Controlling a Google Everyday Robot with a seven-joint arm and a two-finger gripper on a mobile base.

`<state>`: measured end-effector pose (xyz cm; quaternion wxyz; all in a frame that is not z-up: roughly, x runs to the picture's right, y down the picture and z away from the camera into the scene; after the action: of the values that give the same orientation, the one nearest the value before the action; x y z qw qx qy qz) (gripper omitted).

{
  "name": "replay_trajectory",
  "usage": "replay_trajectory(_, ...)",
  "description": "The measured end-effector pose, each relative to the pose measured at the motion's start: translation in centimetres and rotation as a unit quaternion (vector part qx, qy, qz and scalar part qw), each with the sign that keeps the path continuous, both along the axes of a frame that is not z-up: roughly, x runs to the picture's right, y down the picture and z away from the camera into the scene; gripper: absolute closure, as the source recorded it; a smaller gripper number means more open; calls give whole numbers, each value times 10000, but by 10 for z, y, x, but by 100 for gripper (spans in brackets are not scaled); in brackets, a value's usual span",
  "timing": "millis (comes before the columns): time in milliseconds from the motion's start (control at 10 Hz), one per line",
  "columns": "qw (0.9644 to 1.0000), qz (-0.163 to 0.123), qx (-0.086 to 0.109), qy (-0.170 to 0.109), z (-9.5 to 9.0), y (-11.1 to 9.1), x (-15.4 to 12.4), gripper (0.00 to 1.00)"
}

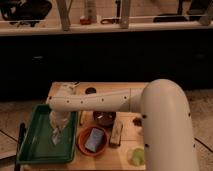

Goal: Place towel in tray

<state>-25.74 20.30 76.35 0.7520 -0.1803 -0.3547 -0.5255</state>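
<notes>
A green tray (35, 145) lies on the left side of the wooden table. My gripper (59, 119) hangs over the tray's right half at the end of the white arm (100, 102). It is shut on a white towel (56, 134). The towel hangs straight down from the gripper, and its lower end reaches the tray floor.
Right of the tray stand an orange bowl (92, 140) with a blue object in it, a dark bowl (105, 118) and a tan bar (116, 134). A pale green object (137, 157) lies at the front. A small dark disc (90, 90) sits at the table's back. A dark counter runs behind.
</notes>
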Motion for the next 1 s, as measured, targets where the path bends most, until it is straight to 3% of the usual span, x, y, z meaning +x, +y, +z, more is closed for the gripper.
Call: replay_trajectory(1000,10000,-16,1,23,-9,1,0,20)
